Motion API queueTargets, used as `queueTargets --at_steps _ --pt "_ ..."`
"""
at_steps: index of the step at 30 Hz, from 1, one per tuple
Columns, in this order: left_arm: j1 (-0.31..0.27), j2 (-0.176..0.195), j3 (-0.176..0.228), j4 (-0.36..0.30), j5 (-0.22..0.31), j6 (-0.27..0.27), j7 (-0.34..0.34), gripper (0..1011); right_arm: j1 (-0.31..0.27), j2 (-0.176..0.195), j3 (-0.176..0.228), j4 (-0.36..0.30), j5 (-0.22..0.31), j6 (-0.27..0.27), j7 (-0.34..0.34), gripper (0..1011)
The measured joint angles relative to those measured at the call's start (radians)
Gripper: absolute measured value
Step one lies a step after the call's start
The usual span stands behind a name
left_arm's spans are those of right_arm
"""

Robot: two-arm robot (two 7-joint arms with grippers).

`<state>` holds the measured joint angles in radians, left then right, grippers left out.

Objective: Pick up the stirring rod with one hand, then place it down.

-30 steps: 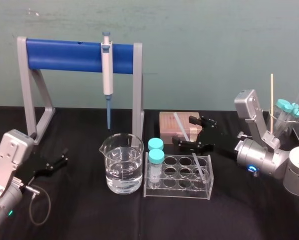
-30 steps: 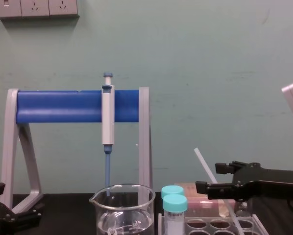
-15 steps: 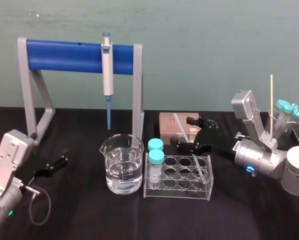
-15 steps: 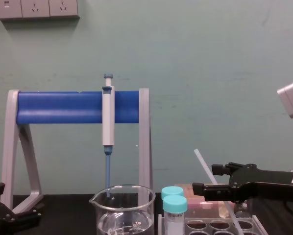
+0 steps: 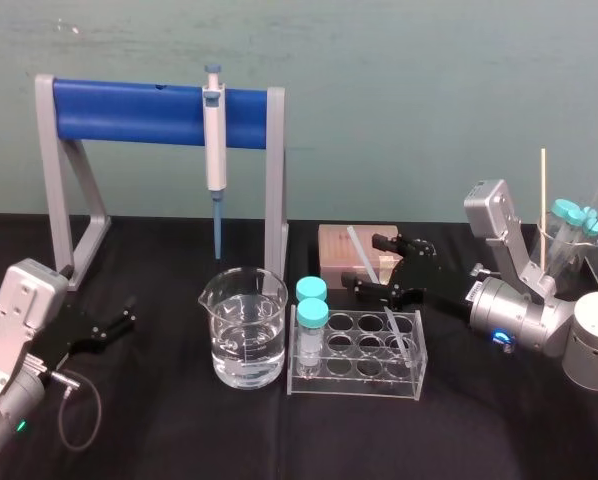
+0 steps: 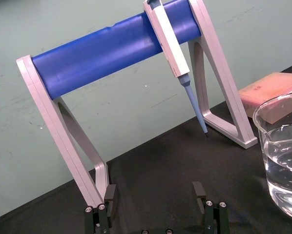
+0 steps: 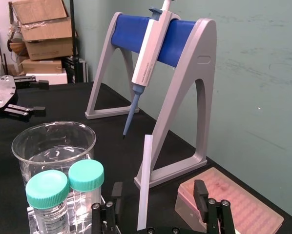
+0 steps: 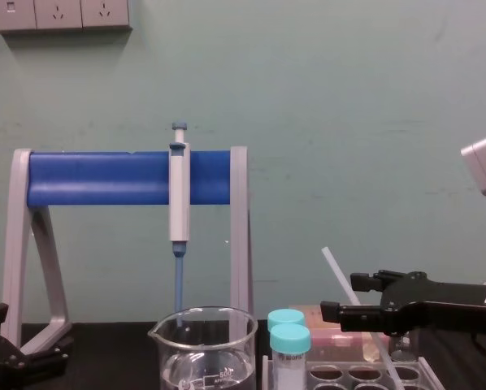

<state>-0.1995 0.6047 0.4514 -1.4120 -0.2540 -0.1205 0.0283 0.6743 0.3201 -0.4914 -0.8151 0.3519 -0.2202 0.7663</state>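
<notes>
The stirring rod (image 5: pixel 358 246) is a thin translucent white rod that leans in the clear tube rack (image 5: pixel 357 372), with its top tilted back to the left (image 8: pixel 332 265). My right gripper (image 5: pixel 373 264) reaches in from the right at the rod's mid-height. It is open, with one black finger on each side of the rod (image 7: pixel 146 165). The rod stands nearer one finger, and a gap shows on both sides in the right wrist view, where the gripper (image 7: pixel 157 189) straddles it. My left gripper (image 5: pixel 120 322) rests open and empty at the table's left (image 6: pixel 154 191).
A beaker of water (image 5: pixel 244 335) stands left of the rack, which holds two teal-capped tubes (image 5: pixel 311 318). Behind them a grey-white pipette (image 5: pixel 215 140) hangs on a blue-barred stand (image 5: pixel 129 112). A pink box (image 5: pixel 334 255) lies behind the gripper. More capped tubes (image 5: pixel 579 218) stand at the far right.
My right gripper has edged slightly left around the rod, and its fingers look a touch closer together. The rod and the left arm have not moved.
</notes>
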Motion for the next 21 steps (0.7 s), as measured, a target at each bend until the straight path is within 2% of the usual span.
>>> queueTargets --at_steps 6,10,11,13,14,17,18,21 --pt "0.0 0.0 0.0 0.0 0.0 0.0 0.0 1000 0.0 0.0 0.0 -0.001 0.0 0.001 0.0 798" --pt "0.0 0.0 0.0 0.0 0.0 0.0 0.0 1000 0.0 0.0 0.0 -0.001 0.0 0.001 0.0 651" --pt "0.0 0.0 0.0 0.0 0.0 0.0 0.0 1000 0.0 0.0 0.0 -0.001 0.0 0.001 0.0 651" --pt "0.0 0.0 0.0 0.0 0.0 0.0 0.0 1000 0.0 0.0 0.0 -0.001 0.0 0.001 0.0 547" --pt "0.0 0.0 0.0 0.0 0.0 0.0 0.0 1000 0.0 0.0 0.0 -0.001 0.0 0.001 0.0 547" --pt "0.0 0.0 0.0 0.0 0.0 0.0 0.0 1000 0.0 0.0 0.0 -0.001 0.0 0.001 0.0 463" --pt "0.0 0.0 0.0 0.0 0.0 0.0 0.0 1000 0.0 0.0 0.0 -0.001 0.0 0.001 0.0 400" --pt "0.0 0.0 0.0 0.0 0.0 0.0 0.0 1001 0.0 0.0 0.0 -0.001 0.0 0.001 0.0 302"
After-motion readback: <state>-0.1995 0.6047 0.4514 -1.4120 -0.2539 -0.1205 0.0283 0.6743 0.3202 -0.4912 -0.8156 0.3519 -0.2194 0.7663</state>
